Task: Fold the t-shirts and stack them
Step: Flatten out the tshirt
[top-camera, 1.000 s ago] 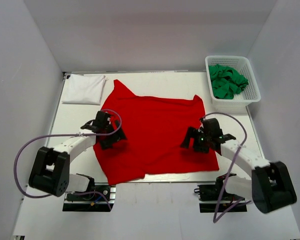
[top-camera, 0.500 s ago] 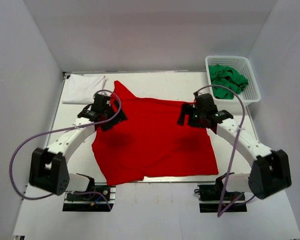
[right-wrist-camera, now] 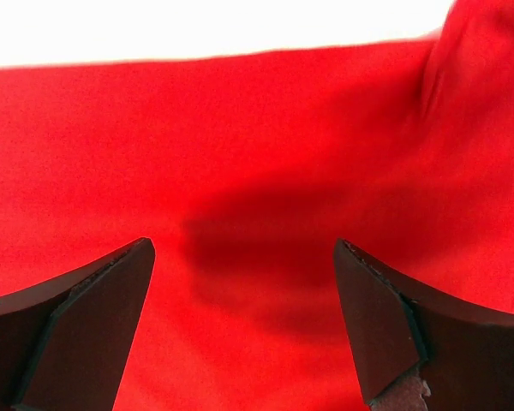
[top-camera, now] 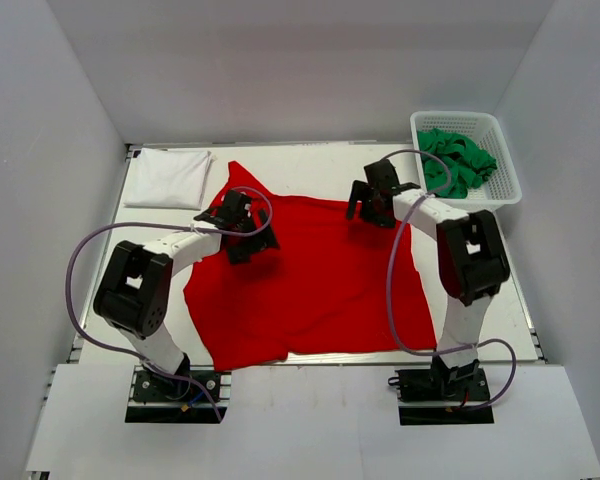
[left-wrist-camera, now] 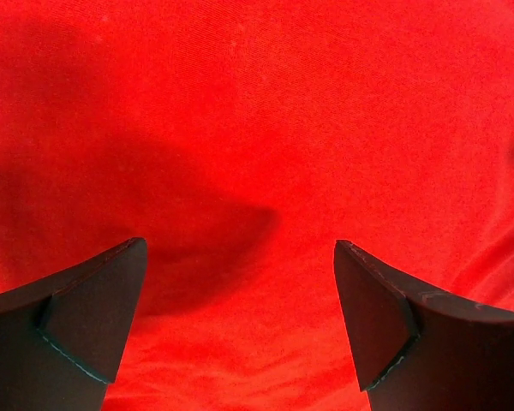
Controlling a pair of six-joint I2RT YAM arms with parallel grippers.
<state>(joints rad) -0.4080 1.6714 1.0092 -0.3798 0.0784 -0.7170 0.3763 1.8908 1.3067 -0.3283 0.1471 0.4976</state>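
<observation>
The left jaws stand wide apart with nothing between them, dark fingertips (left-wrist-camera: 94, 317) over the flat red t-shirt (left-wrist-camera: 257, 111), which fills everything ahead of them, with a soft shadow lying in the gap. The right jaws are just as wide and hold nothing. Red cloth lies under and ahead of them, then the shirt's far edge and the bare white surface (right-wrist-camera: 197, 26) beyond, with a raised fold of red ahead to their right. Whether either pair touches the cloth cannot be told. The left arm (top-camera: 175, 250) is folded sharply at the elbow, its forearm reaching across to the shirt's far left part. The right arm (top-camera: 460, 250) runs out from its base beside the shirt's right side, then bends at the elbow, its forearm reaching left and away, its wrist turned left at the far right corner. A folded white t-shirt (top-camera: 168, 178) lies beyond and left of the left jaws. A white lattice basket (top-camera: 505, 185) holding crumpled green t-shirts (top-camera: 455, 160) stands just right of the right jaws.
</observation>
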